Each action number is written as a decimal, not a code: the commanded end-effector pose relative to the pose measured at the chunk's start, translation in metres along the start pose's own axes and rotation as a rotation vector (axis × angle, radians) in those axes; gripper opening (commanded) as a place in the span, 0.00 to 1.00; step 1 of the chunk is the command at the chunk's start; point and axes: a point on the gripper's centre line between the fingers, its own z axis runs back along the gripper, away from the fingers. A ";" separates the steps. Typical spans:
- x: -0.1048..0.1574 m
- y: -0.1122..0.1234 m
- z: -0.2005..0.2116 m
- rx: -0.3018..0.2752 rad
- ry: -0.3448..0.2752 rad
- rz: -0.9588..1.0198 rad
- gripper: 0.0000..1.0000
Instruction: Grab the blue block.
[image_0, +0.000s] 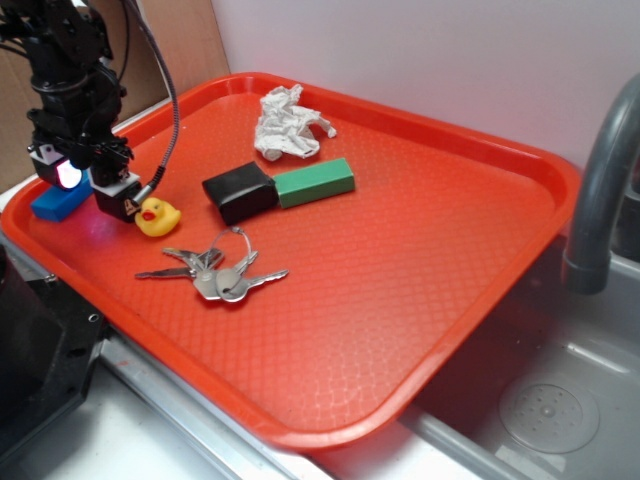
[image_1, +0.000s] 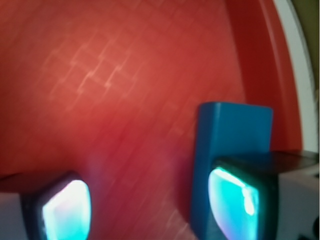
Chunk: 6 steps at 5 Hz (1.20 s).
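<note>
The blue block (image_0: 58, 200) lies at the far left corner of the red tray (image_0: 420, 300), close to its rim. My gripper (image_0: 92, 188) hangs low just above and beside it, open, its two pads glowing. In the wrist view the blue block (image_1: 232, 132) sits on the right, and the right fingertip (image_1: 235, 200) overlaps its near end. The left fingertip (image_1: 67, 210) is far off over bare tray. Only red tray surface shows in the gripper's (image_1: 150, 207) gap, so the block is not between the fingers.
A yellow rubber duck (image_0: 157, 216) stands right beside the gripper. A bunch of keys (image_0: 215, 275), a black block (image_0: 240, 192), a green block (image_0: 314, 182) and crumpled white paper (image_0: 288, 122) lie further along the tray. A grey faucet (image_0: 600, 190) and sink are at right.
</note>
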 end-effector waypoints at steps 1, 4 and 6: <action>-0.020 0.034 0.025 0.023 -0.042 0.059 1.00; -0.012 0.048 0.016 0.006 -0.061 0.011 1.00; 0.005 0.028 -0.006 -0.049 -0.043 -0.035 1.00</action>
